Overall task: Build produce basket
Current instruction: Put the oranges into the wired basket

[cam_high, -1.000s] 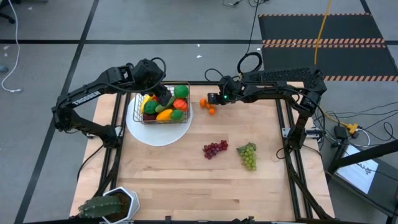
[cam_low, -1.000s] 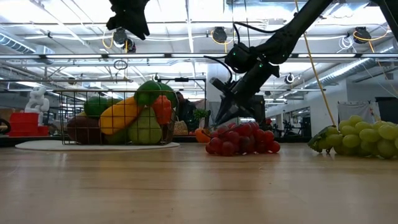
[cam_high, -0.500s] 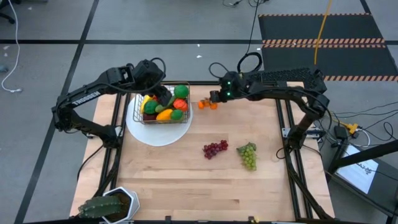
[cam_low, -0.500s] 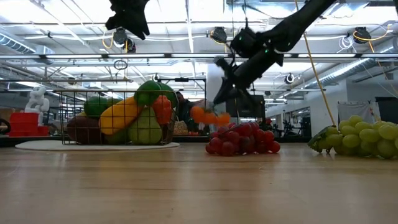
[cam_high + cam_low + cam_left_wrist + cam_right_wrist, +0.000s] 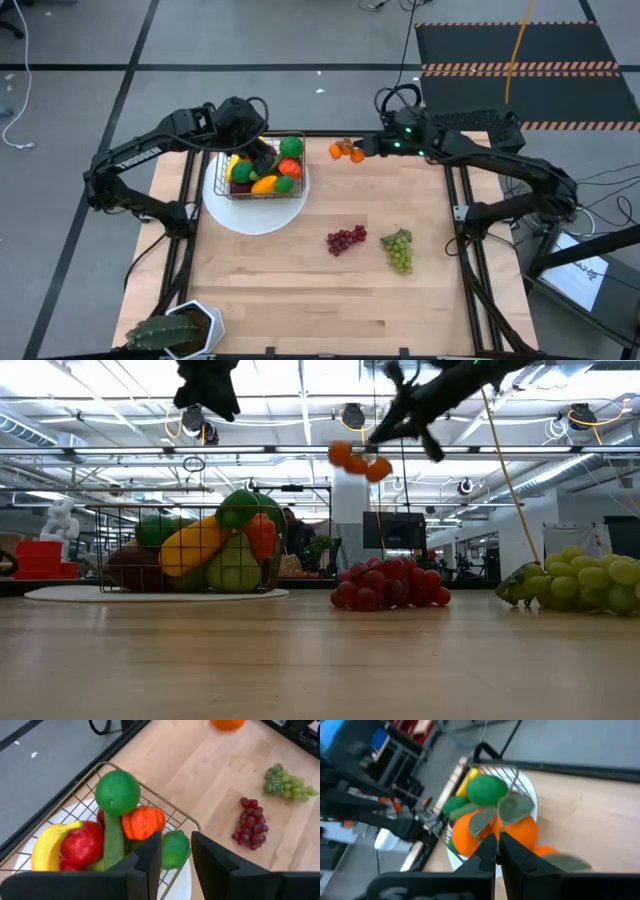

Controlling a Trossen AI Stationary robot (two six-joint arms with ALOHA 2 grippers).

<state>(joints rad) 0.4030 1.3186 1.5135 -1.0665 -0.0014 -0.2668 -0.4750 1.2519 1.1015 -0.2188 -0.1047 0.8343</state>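
Right end effector (image 5: 362,151) clamped on orange cluster (image 5: 346,152), lifted off table (image 5: 300,280). Basket (image 5: 262,170) of produce (image 5: 120,827) beside it, directly under left end effector (image 5: 175,854), fingers slightly parted, empty.

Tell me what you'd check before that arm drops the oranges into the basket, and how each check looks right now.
1. Right gripper shut on the orange cluster: ok.
2. Cluster lifted clear of the table: ok.
3. Cluster above the basket: not ok, it hangs off to the side.
4. Room left in the basket: cannot tell, it looks heaped.
5. Left gripper out of the way: not ok, it hovers over the basket.
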